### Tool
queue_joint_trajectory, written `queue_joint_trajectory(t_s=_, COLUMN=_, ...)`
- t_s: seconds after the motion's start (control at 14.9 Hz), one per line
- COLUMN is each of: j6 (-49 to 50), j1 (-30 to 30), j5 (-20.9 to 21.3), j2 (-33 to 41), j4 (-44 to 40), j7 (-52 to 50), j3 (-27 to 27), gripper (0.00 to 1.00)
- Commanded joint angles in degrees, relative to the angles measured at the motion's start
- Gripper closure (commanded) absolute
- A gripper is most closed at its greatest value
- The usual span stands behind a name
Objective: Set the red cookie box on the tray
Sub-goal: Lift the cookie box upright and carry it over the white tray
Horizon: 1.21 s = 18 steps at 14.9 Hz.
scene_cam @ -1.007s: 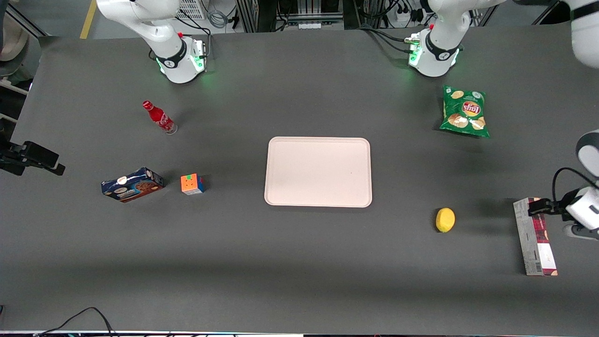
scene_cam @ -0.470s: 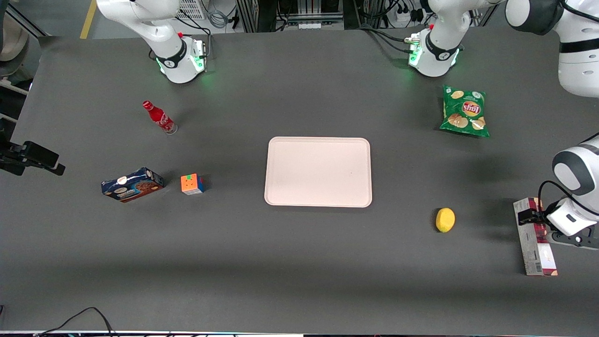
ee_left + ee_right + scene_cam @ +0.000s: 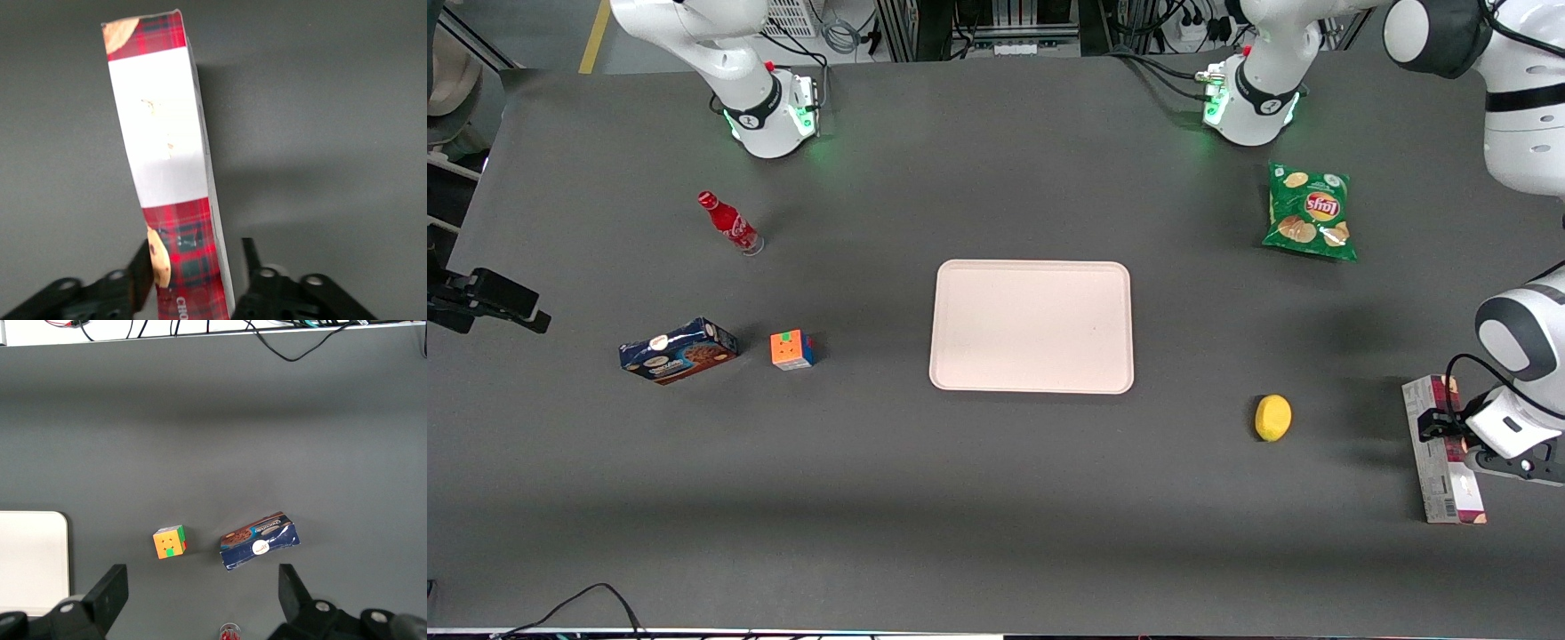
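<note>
Big tray (image 3: pixel 1032 326) sits bare at table centre, waiting; the red cookie box (image 3: pixel 1440 453) stands on its slim edge at about four o'clock from it, toward the working arm's end, plaid face up to the wrist camera; the gripper (image 3: pixel 195 275) straddles its end, jaws spread either side, not clamped; squeeze next, I reckon.

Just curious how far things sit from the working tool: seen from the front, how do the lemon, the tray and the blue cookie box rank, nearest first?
From the tool at the red cookie box:
1. Yellow lemon, nearby.
2. Pale cream rectangular tray, mid-table.
3. Dark blue cardboard cookie box, toward the parked arm's end.
</note>
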<state>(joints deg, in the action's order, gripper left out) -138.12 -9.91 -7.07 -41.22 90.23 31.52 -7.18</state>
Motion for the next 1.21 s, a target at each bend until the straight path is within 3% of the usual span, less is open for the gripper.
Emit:
queue_joint_trajectory(t_s=0.0, j6=0.0, j1=0.4, j5=-0.7, j2=-1.7, j4=-2.3, j7=1.4, j3=-0.4, gripper=0.79)
queue_joint_trajectory(t_s=0.2, j6=1.5, j1=0.6, j5=-0.5, j2=-1.5, j4=-2.8, j7=1.3, j3=-0.4, gripper=0.95)
queue_joint_trajectory(t_s=0.27, j6=3.8, j1=0.9, j5=-0.5, j2=-1.2, j4=-3.6, j7=0.9, j3=-0.4, gripper=0.95)
queue_joint_trajectory(t_s=0.47, j6=18.6, j1=1.1, j5=-0.6, j2=0.0, j4=-9.4, j7=-2.1, j3=-0.3, gripper=0.95)
queue_joint_trajectory(t_s=0.81, j6=35.7, j1=6.3, j5=-0.1, j2=11.1, j4=-10.1, j7=-10.7, j3=0.3, gripper=0.94)
queue_joint_trajectory(t_s=1.01, j6=43.1, j1=7.7, j5=-0.1, j2=16.8, j4=-9.7, j7=-19.1, j3=4.5, gripper=0.93)
queue_joint_trajectory(t_s=1.14, j6=44.9, j1=7.8, j5=0.0, j2=21.6, j4=-6.8, j7=-26.8, j3=9.0, gripper=0.87)
